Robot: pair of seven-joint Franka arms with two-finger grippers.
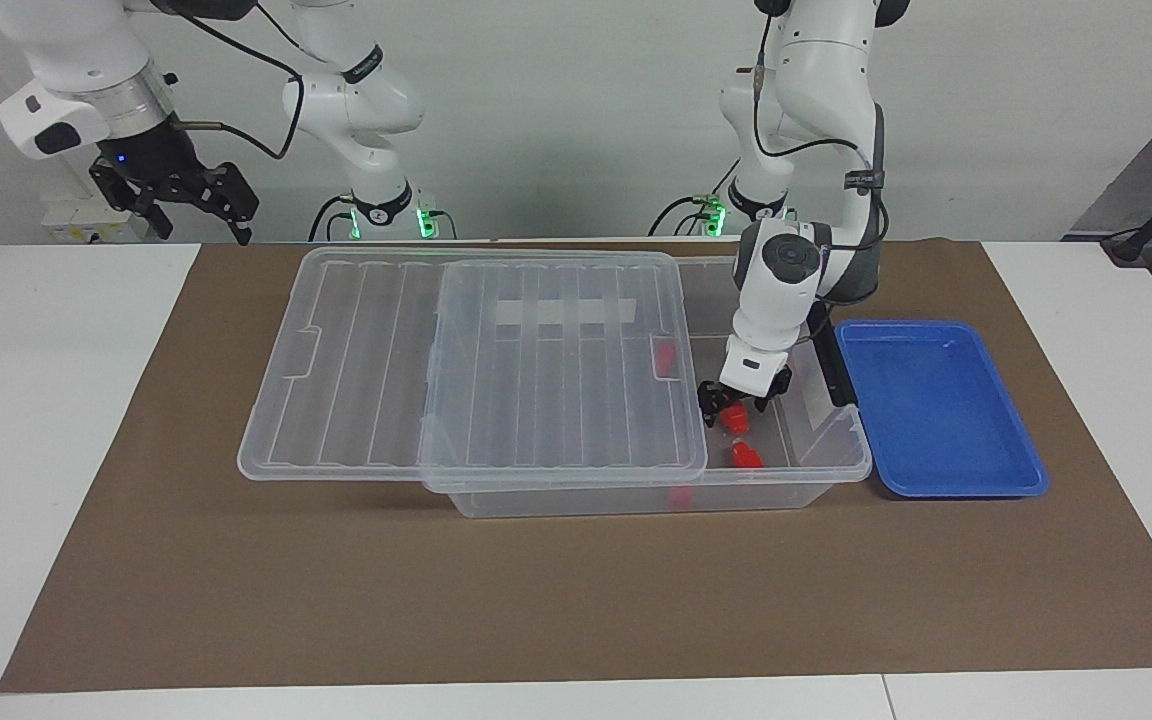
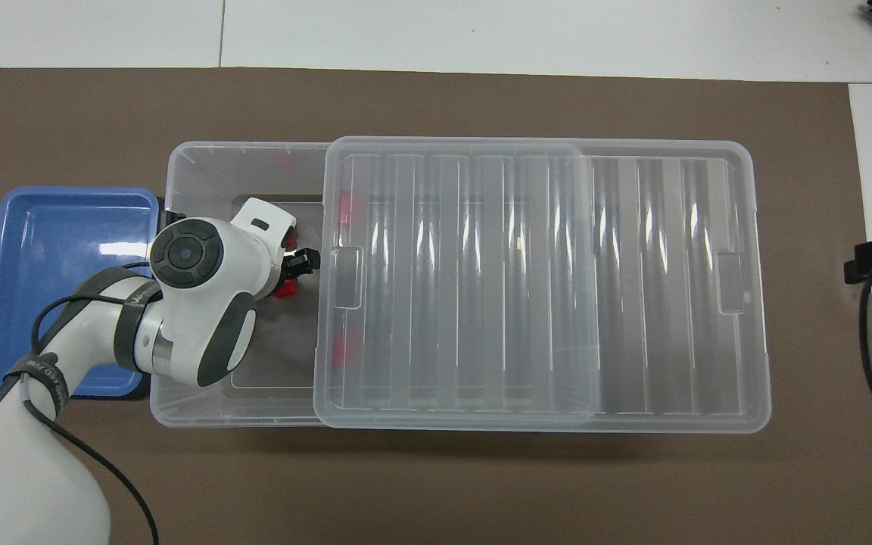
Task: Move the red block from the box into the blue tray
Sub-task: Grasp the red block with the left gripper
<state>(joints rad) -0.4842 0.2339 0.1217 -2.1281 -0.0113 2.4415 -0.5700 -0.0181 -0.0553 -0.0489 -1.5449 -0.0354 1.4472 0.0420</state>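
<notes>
The clear box (image 1: 836, 468) lies on the brown mat with its ribbed lid (image 1: 536, 370) slid toward the right arm's end, so the end beside the blue tray (image 1: 936, 400) is uncovered. My left gripper (image 1: 733, 403) is down inside that uncovered end. It is open, with a finger on either side of a red block (image 1: 734, 420) on the box floor. From overhead the left gripper (image 2: 296, 266) and its wrist cover most of that red block (image 2: 284, 288). The blue tray (image 2: 57, 227) has nothing in it. My right gripper (image 1: 191, 200) waits open, raised near its base.
A second red block (image 1: 746, 457) lies farther from the robots than the gripped-around one. Others show through the lid (image 2: 345, 350) and through the box wall (image 1: 681, 495). A black latch (image 1: 829, 365) stands on the box end toward the tray.
</notes>
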